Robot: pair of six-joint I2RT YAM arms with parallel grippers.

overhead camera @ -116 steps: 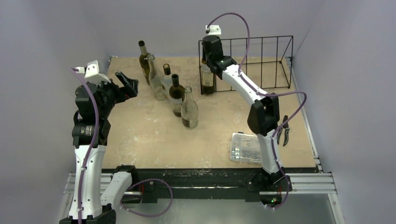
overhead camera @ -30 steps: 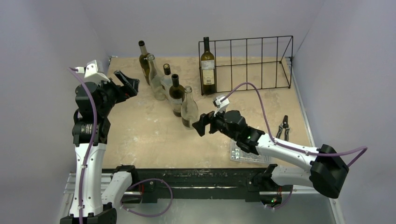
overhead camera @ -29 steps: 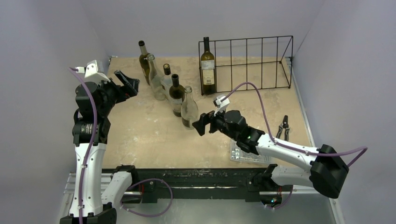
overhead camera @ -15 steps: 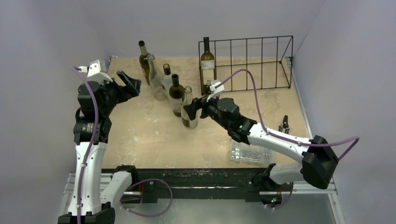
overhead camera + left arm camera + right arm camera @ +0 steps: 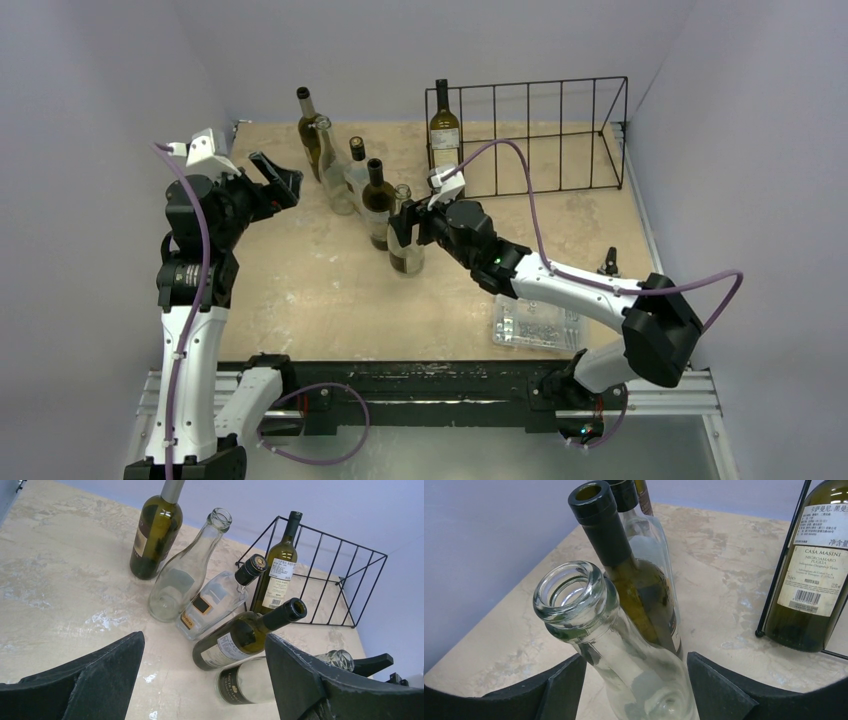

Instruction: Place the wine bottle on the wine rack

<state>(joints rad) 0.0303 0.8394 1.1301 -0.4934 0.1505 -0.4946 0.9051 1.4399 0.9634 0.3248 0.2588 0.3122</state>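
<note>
A clear glass wine bottle (image 5: 405, 245) stands at the front of a bottle cluster at mid-table. My right gripper (image 5: 401, 222) reaches it from the right, jaws on either side of its neck. In the right wrist view the bottle (image 5: 589, 605) sits between the pads of the right gripper (image 5: 634, 680); the left pad is at the glass and a gap shows on the right. The black wire wine rack (image 5: 560, 130) stands at the back right with a dark green labelled bottle (image 5: 445, 135) in its leftmost slot. My left gripper (image 5: 278, 180) hovers open and empty left of the cluster.
Behind the clear bottle stand a dark green bottle (image 5: 377, 205), a clear black-capped bottle (image 5: 357, 170), another clear bottle (image 5: 335, 180) and a green bottle (image 5: 308, 125). A clear plastic parts box (image 5: 530, 320) and pliers (image 5: 607, 265) lie at the front right.
My right arm has swung a little left and toward the front from the wine rack to the clear bottle, and its jaws have narrowed around the neck. The left arm has hardly moved.
</note>
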